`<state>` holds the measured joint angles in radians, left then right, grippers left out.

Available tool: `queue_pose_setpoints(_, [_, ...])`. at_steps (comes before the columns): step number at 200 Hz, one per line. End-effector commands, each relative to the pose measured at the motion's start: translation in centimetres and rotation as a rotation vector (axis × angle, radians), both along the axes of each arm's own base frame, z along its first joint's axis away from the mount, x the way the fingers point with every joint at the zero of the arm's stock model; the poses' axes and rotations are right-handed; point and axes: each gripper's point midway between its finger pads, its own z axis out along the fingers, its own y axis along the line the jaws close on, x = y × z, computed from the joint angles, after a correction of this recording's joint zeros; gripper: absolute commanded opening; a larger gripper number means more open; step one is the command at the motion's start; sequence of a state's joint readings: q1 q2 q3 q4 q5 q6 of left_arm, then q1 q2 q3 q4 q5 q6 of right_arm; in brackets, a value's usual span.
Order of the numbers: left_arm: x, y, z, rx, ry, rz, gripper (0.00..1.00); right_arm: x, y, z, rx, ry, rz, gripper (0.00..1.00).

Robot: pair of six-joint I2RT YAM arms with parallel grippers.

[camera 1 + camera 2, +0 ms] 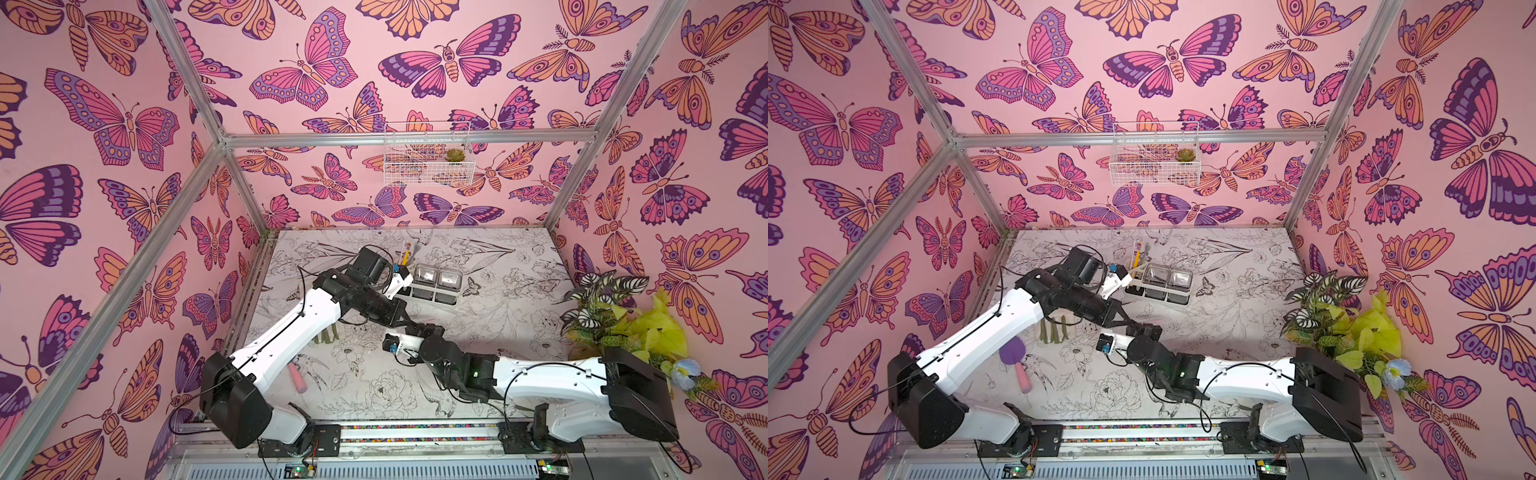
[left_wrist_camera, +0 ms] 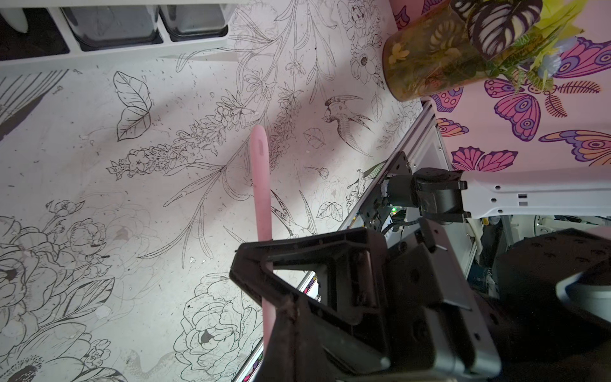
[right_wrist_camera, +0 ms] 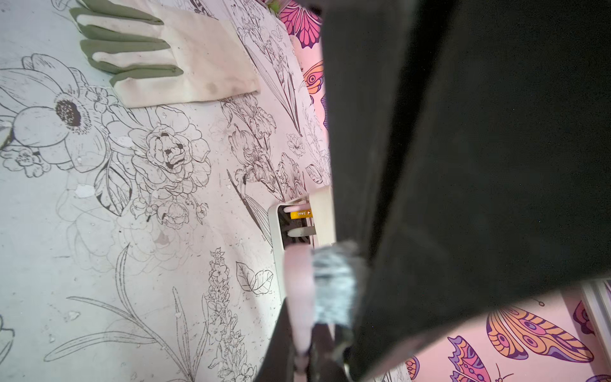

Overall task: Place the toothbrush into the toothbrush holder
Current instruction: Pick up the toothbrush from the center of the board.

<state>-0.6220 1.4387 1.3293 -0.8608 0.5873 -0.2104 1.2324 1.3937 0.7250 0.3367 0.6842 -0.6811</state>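
Note:
The toothbrush [image 2: 261, 185] is pink, and both grippers hold it in the air above the middle of the table. My left gripper [image 2: 274, 304] is shut on its handle, whose free end sticks out past the jaws. My right gripper [image 3: 304, 350] is shut on the neck just below the head [image 3: 299, 291] and its grey-white bristles [image 3: 334, 284]. In both top views the two grippers [image 1: 409, 322] [image 1: 419, 330] are close together and hide most of the toothbrush. The white toothbrush holder [image 1: 432, 282] [image 1: 1158, 284] stands a little behind them, with a yellow brush [image 1: 405, 255] in its slot section.
A green and white glove [image 3: 148, 56] lies left of the grippers. A purple brush with a pink handle [image 1: 1021, 370] lies near the left arm. A potted plant [image 1: 602, 316] stands at the right edge. A white wire basket [image 1: 428, 160] hangs on the back wall.

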Motion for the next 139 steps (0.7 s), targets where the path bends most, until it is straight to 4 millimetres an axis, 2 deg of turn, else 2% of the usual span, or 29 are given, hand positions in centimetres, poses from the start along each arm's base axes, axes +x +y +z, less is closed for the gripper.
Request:
queue_pose_setpoints(1, [-1.9, 0.5, -0.6, 0.011, 0.065, -0.032, 0.00, 1.0, -0.2, 2.7, 0.087, -0.040, -0.061, 0.00])
queue_pose_setpoints(35, [-1.2, 0.9, -0.8, 0.029, 0.059, 0.001, 0.00, 0.8, -0.6, 3.7, 0.140, -0.018, -0.065, 0.00])
queue_pose_setpoints(55, [-0.5, 1.4, -0.9, 0.046, 0.045, 0.039, 0.26, 1.0, -1.4, 3.9, 0.165, 0.008, -0.081, 0.00])
queue_pose_setpoints(76, [0.4, 2.1, -1.0, 0.068, 0.006, 0.078, 0.39, 1.1, -2.2, 4.0, 0.192, 0.029, -0.092, 0.00])
queue_pose_setpoints(93, [0.7, 2.4, -1.3, 0.082, -0.003, 0.096, 0.42, 1.1, -2.8, 4.1, 0.214, 0.042, -0.105, 0.00])
queue_pose_setpoints(139, [2.2, 3.2, -2.7, 0.106, -0.036, 0.148, 0.45, 1.0, -4.0, 4.8, 0.247, 0.049, -0.147, 0.00])
